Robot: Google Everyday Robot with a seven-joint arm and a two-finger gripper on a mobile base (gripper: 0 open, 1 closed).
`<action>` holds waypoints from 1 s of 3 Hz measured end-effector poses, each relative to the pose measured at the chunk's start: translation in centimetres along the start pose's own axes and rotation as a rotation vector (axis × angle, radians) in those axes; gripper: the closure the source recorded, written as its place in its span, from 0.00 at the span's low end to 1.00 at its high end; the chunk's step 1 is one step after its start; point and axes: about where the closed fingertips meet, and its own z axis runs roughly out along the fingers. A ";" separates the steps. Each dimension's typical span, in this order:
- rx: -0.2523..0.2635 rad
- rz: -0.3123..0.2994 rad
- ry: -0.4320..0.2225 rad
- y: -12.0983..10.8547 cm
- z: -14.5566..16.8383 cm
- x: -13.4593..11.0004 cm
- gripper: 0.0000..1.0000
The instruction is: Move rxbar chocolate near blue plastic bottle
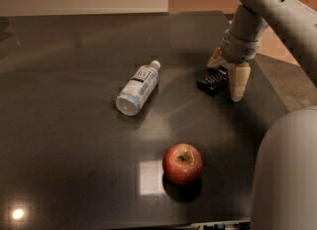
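You have the blue plastic bottle [137, 89] lying on the table [64, 140]. Well apart to its right lies the rxbar chocolate [213, 81], the gripper [223, 81] over it, fingers spread either side. The apple [183, 162] sits before the bottle, rightward.

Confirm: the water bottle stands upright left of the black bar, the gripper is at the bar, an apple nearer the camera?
No. The camera view shows the water bottle lying on its side, not upright. The rest holds: gripper open at the black bar, apple nearer the camera.
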 end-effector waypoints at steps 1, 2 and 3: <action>-0.009 -0.003 0.002 -0.3 0.1 -0.3 0.38; -0.010 -0.003 0.002 -0.4 -0.3 -0.4 0.61; -0.009 -0.003 0.001 -0.4 -1.0 -0.5 0.85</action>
